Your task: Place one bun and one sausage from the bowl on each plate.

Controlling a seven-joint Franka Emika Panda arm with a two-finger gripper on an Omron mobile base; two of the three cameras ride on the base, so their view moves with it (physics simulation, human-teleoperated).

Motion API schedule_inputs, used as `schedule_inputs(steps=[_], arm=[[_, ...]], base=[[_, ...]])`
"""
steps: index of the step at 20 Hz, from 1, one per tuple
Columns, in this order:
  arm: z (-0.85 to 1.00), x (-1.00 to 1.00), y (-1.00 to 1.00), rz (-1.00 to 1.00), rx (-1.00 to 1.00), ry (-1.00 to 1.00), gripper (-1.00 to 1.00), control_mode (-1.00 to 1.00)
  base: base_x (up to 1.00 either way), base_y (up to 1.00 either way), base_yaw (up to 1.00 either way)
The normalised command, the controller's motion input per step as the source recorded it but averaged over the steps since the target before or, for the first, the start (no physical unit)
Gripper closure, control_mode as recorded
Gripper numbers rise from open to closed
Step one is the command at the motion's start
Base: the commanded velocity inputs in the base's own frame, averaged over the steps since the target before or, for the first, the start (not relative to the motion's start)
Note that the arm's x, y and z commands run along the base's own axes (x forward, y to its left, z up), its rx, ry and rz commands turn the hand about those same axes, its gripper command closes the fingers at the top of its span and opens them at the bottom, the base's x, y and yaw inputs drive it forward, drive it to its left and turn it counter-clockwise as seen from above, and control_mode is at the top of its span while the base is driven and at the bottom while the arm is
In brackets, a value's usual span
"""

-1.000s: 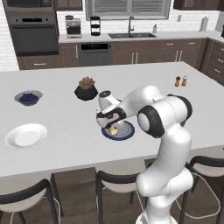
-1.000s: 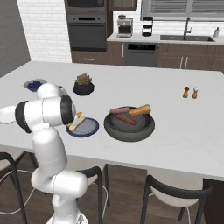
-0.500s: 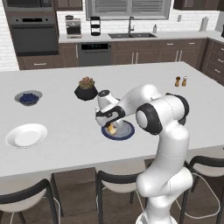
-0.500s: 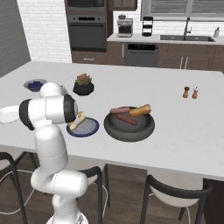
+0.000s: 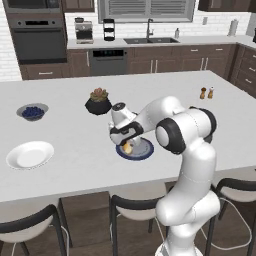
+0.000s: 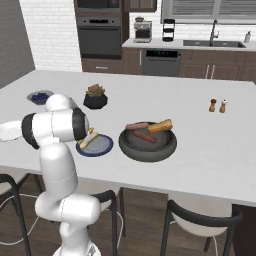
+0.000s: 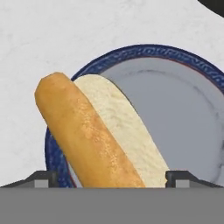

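Note:
A split bun [image 7: 94, 135] lies tilted on the left part of the grey plate with the dark blue rim [image 7: 175, 70]. My gripper [image 7: 111, 178] hangs just above it, open, a fingertip [image 7: 44, 177] on either side of the bun's near end. From the base, the gripper [image 5: 127, 144] is low over that plate [image 5: 145, 152]. The wide dark bowl [image 6: 147, 145] sits just right of the plate [image 6: 102, 146] and holds two sausages [image 6: 146, 135] and another bun [image 6: 160, 126]. The white plate [image 5: 30, 154] lies bare at the far left.
A black faceted pot with a succulent [image 5: 98, 102] stands behind the blue-rimmed plate. A small bowl of blueberries [image 5: 32, 111] is at the back left. Salt and pepper shakers [image 5: 206, 93] stand far right. Stools line the counter's near edge.
The hand has stayed low over the blue-rimmed plate with the bun under it. Almost nothing has moved.

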Motion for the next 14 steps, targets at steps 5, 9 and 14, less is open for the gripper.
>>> schedule_inputs(steps=[5, 9, 14], arm=[[0.77, -0.12, -0.01, 0.0, -0.01, -0.01, -1.0, -1.0], [0.77, -0.16, -0.16, 0.0, 0.0, 0.0, -1.0, -1.0], [0.58, -0.01, -0.79, -0.02, 0.02, 0.01, -1.0, -1.0]], base=[[0.0, 0.0, 0.0], [0.0, 0.0, 0.0], [0.0, 0.0, 0.0]])
